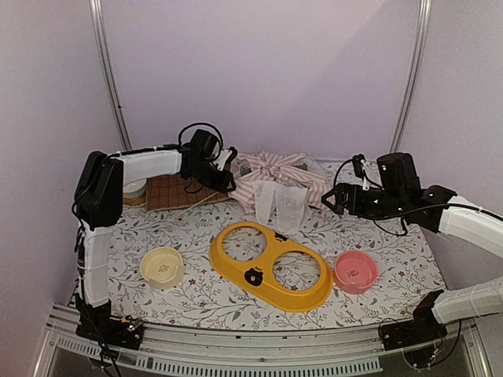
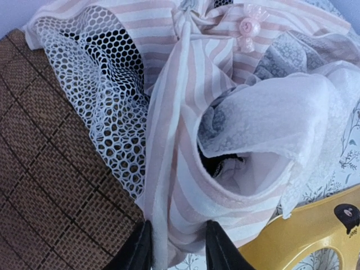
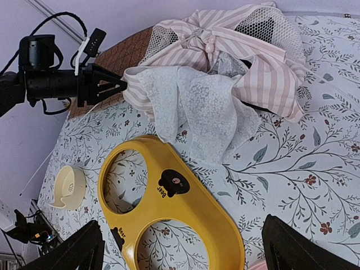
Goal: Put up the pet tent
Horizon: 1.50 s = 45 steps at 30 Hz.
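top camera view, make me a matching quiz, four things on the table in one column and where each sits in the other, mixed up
Things:
1. pet tent
2. yellow bowl holder
3. pink bowl
4. cream bowl

Places:
a. just right of the holder, toward the near edge
b. crumpled in a heap at the back, about centre
c. left of the holder, toward the near edge
d. front centre, lying flat with two round holes

Pairs: 1-b, 2-d, 3-a, 4-c
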Tool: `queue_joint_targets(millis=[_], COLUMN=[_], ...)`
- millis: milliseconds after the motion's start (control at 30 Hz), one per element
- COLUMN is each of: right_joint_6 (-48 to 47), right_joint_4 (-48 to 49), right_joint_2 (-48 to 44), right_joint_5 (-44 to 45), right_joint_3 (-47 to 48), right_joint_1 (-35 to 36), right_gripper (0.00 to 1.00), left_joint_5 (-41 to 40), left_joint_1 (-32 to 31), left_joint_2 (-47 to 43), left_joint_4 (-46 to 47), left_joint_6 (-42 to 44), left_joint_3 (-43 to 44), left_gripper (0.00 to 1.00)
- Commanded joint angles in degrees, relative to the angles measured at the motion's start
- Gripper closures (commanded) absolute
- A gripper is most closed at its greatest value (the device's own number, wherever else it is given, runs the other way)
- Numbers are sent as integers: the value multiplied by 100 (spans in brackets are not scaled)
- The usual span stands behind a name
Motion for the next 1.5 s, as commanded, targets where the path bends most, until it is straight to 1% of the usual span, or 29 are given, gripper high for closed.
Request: queue_joint_targets(millis=[0, 233, 400, 567, 733, 833, 900, 1000, 1033, 1067, 1167, 1233, 1367, 1467], right_joint_6=[104, 121, 161, 238, 446, 674, 853, 1058, 1150, 1201, 1283, 1284, 1219, 1158], right_joint_4=[-268, -200, 44, 328, 597, 951, 1311, 1597, 1692, 1772, 1945, 1979, 1990, 1971], right_joint_2=[-96, 71, 340, 688, 910, 939, 999, 1283, 1381, 1462, 1645, 1759, 2028, 2146], right_joint_5=[429, 305, 89, -238, -158, -266, -308, -214, -255, -309, -313, -313, -379, -433], right_joint_3=[353, 467, 482, 628, 675, 588, 539, 600, 615, 625, 655, 717, 896, 1002], right_joint_1=[-35, -35, -36, 37, 212, 217, 342, 542, 552, 553, 552, 553, 553, 553], right_gripper=[1, 1, 1, 0, 2, 3, 4, 5, 6, 6, 6, 6, 6, 6], left_joint_5=[145, 133, 171, 91, -28, 46, 134, 206, 217, 218, 152, 39, -272, -568], left_joint_1=[-126, -363, -555, -669, -684, -684, -684, -697, -698, -701, -702, -702, -697, -686], left_joint_2=[155, -38, -298, -507, -775, -921, -945, -950, -946, -946, -1016, -1168, -1754, -2278], left_joint_4=[39, 175, 327, 342, 358, 443, 416, 373, 347, 321, 256, 216, 108, 48], left_joint_6=[40, -46, -109, -164, -244, -285, -298, -309, -311, -315, -366, -419, -514, -618], left_joint_3=[171, -88, -338, -411, -526, -611, -552, -488, -479, -468, -512, -599, -938, -1561], left_gripper=[72, 92, 100, 100, 100, 100, 100, 100, 99, 96, 81, 69, 62, 59])
